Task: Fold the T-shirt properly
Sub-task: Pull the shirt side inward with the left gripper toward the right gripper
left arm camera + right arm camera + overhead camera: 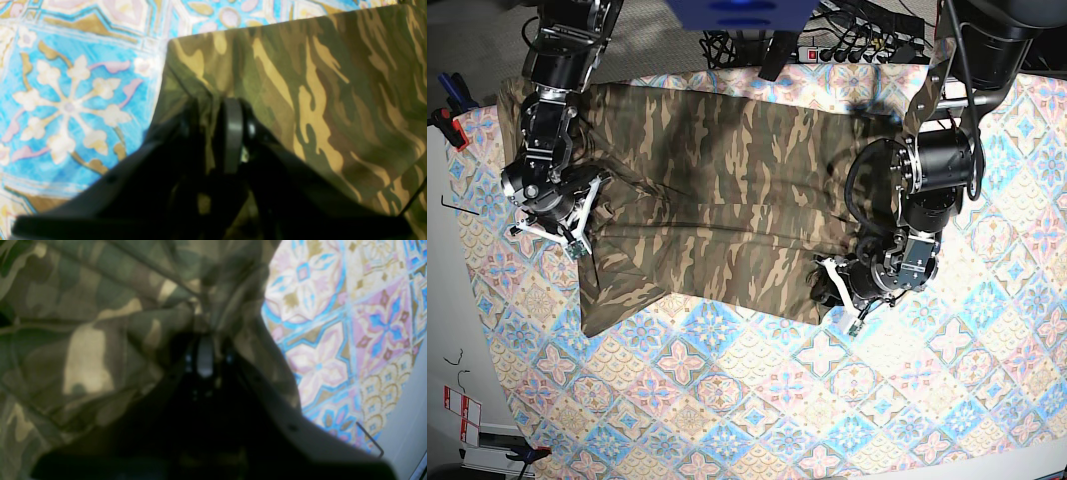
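A: Any writing to read?
B: None legible. The camouflage soft fabric T-shirt (717, 200) lies spread on the tile-patterned tablecloth (757, 400).
A: Tools?
B: Left tool (217, 110) pinches the shirt's edge; right tool (204, 340) is clamped on bunched shirt fabric.

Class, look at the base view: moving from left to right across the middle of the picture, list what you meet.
Bare tablecloth → right gripper on the shirt's edge → T-shirt → left gripper at its other edge → bare tablecloth again.
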`<state>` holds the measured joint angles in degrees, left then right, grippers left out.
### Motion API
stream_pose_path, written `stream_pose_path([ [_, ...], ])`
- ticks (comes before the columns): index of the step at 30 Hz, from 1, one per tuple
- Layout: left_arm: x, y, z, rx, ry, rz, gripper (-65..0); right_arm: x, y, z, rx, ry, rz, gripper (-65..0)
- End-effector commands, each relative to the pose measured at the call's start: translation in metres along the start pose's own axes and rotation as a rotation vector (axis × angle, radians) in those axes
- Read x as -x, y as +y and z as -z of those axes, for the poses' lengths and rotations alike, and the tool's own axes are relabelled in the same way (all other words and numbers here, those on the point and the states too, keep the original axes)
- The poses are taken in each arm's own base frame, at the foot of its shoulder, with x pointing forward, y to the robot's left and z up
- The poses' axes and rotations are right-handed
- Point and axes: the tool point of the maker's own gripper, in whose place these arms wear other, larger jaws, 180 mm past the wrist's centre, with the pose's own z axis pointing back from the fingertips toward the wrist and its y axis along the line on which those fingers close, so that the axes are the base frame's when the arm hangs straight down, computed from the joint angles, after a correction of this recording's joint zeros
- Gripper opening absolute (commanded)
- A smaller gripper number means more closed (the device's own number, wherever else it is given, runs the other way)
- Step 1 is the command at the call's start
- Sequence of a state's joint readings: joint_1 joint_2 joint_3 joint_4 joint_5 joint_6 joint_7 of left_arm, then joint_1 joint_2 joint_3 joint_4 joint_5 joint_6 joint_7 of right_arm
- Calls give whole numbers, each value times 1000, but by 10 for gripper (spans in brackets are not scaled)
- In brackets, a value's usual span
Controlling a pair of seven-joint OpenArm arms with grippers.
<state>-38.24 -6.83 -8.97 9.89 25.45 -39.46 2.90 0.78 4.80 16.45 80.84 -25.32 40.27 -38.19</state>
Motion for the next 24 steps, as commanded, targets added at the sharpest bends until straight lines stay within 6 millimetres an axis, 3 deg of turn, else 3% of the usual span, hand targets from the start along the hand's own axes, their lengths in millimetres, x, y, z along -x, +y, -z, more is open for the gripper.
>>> stream_pose_path([
  [1,20,-1,-2,8,114,35,-564,-14,-13,-5,32,-41,-4,-643],
  [9,-49,49,-34,-166,68,174,-577,-13,-11,-5,28,-40,-6,-643],
  [13,-73,56,-55,-251,52,246,-577,-13,-9,-4,25,-39,-7,-643],
  [21,-81,49,-77,-337,39,332,-573,-14,-4,-3,16,-43,5,-643],
  [24,-84,56,-83,-352,20,303,-569,-16,-2,-3,12,-46,8,-643],
])
